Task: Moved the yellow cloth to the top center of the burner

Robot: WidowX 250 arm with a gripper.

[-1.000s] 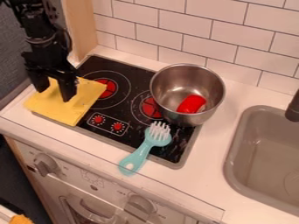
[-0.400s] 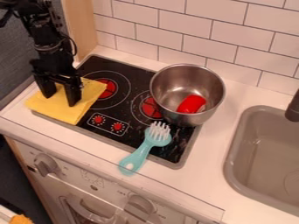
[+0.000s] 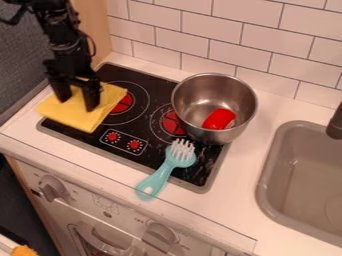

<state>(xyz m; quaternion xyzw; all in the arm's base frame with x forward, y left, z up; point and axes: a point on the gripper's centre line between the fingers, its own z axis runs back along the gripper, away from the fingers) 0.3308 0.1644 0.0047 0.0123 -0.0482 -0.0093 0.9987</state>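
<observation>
The yellow cloth [image 3: 70,117] lies over the stove's [image 3: 153,151] left edge in the camera view, covering a part of the burner [image 3: 122,104], and the gripper [image 3: 78,104] stands on it with its fingers spread apart. It should be light, soft and not fragile, so I would press in its middle or pinch a raised fold. On the cloth I see no label or writing.
</observation>
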